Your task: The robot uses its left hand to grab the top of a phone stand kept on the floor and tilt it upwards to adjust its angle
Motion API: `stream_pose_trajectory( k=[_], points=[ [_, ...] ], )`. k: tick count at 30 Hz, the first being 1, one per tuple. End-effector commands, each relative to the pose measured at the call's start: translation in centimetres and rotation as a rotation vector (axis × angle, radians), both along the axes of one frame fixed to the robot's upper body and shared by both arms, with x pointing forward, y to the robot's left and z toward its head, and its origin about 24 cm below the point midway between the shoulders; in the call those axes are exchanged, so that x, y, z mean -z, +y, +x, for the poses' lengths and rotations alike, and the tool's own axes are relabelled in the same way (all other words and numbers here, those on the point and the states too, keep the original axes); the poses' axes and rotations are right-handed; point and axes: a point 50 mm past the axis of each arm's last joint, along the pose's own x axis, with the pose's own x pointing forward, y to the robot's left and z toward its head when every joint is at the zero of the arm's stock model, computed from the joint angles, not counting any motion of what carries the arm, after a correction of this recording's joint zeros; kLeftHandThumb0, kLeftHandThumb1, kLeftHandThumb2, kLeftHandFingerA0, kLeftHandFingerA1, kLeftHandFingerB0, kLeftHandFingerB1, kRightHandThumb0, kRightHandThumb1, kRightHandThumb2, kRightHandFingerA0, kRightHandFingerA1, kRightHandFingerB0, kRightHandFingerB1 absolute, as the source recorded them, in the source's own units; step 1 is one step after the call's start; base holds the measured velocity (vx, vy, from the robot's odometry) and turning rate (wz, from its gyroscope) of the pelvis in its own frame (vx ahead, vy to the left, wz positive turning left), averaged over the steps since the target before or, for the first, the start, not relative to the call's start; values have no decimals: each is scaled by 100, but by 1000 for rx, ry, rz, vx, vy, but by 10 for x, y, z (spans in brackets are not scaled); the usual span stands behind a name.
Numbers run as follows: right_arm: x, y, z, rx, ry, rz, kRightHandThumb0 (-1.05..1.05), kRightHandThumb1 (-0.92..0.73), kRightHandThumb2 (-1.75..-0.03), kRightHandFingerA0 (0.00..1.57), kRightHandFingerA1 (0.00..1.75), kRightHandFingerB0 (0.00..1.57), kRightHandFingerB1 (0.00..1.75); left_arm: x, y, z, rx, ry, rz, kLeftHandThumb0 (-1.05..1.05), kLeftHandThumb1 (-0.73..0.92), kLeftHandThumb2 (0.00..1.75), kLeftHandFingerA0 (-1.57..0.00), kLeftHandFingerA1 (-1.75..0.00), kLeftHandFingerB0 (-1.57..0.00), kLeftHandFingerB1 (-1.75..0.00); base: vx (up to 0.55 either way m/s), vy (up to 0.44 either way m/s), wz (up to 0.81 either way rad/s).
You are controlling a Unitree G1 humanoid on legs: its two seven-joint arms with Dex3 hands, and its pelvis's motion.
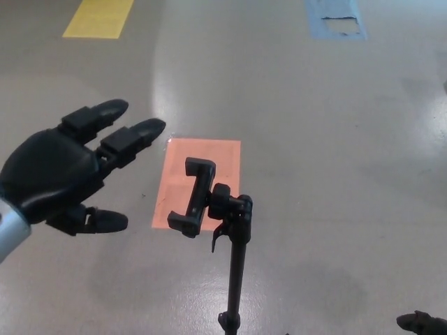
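Head view: one phone stand point(225, 230) stands on the floor point(335, 153), its clamp over one orange patch point(223, 155). The left hand point(64, 171), fingers spread, hovers beside it; the right hand point(422, 322), barely visible, cannot be read.

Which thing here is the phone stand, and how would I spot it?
Find the orange rectangle on the grey floor. Over its lower right part stands a thin black pole topped by an empty clamp: the phone stand. The open left hand beside it is bulkier.
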Motion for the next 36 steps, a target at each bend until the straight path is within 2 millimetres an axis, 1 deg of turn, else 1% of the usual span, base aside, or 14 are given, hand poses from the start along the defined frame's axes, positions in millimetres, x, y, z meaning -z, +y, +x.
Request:
stream_pose_trajectory(
  k=[1,4,8,9,10,11,12,13,14,16,17,18,19,36],
  points=[
    [-2,-9,-1,5,30,-20,-32,-50,-102,1,48,0,47,-10,-14,-2,38,3,54,-91,62,95,0,0,0,-6,0,0,0],
    [-2,-9,-1,2,39,-22,-32,-51,-101,1,48,0,47,-13,-24,-5,64,1,62,-81,53,90,0,-8,0,-13,0,0,0],
    [-3,-8,2,13,39,-19,-31,-50,-101,2,48,1,47,-17,-35,-7,95,-12,83,-80,53,90,0,-9,0,-13,0,0,0],
    [-3,-8,2,9,41,-19,-32,-50,-101,1,49,0,47,-17,-40,-7,108,-23,100,-78,67,59,0,-15,0,-10,0,0,0],
    [-3,-8,3,8,45,-19,-32,-50,-101,1,49,0,47,-17,-44,-9,123,-28,110,-79,53,91,0,-12,0,-14,0,0,0],
    [-3,-8,3,8,47,-20,-32,-50,-101,1,49,0,47,-18,-45,-9,128,-28,111,-80,52,77,0,-12,0,-8,0,0,0],
    [-3,-8,3,8,48,-21,-32,-50,-101,1,49,0,47,-18,-46,-9,131,-27,111,-80,52,77,0,-12,0,-8,0,0,0],
    [-3,-8,3,7,50,-22,-32,-50,-101,1,49,0,47,-18,-47,-10,133,-24,112,-78,66,60,0,-14,0,-11,0,0,0],
    [-4,-8,3,5,53,-23,-32,-51,-101,1,49,0,47,-17,-50,-10,142,-20,113,-79,52,90,0,-10,0,-13,0,0,0],
    [-4,-8,4,4,54,-21,-32,-51,-101,1,49,0,47,-17,-53,-11,152,-19,116,-81,52,89,0,-8,0,-11,0,0,0],
    [-5,-8,5,3,54,-23,-32,-51,-101,1,49,0,47,-16,-54,-11,154,-17,117,-80,50,75,0,-11,0,-8,0,0,0],
    [-5,-8,5,1,54,-25,-32,-51,-101,1,49,0,47,-15,-55,-11,155,-15,118,-80,50,75,0,-11,0,-8,0,0,0],
    [-5,-8,5,-1,55,-27,-32,-50,-101,1,49,0,47,-15,-55,-11,156,-12,117,-78,50,89,0,-9,0,-13,0,0,0],
    [-7,-8,8,4,66,-22,-32,-50,-101,1,49,0,46,-11,-43,-7,119,2,137,-80,51,91,0,-12,0,-11,0,0,0]
  ],
)
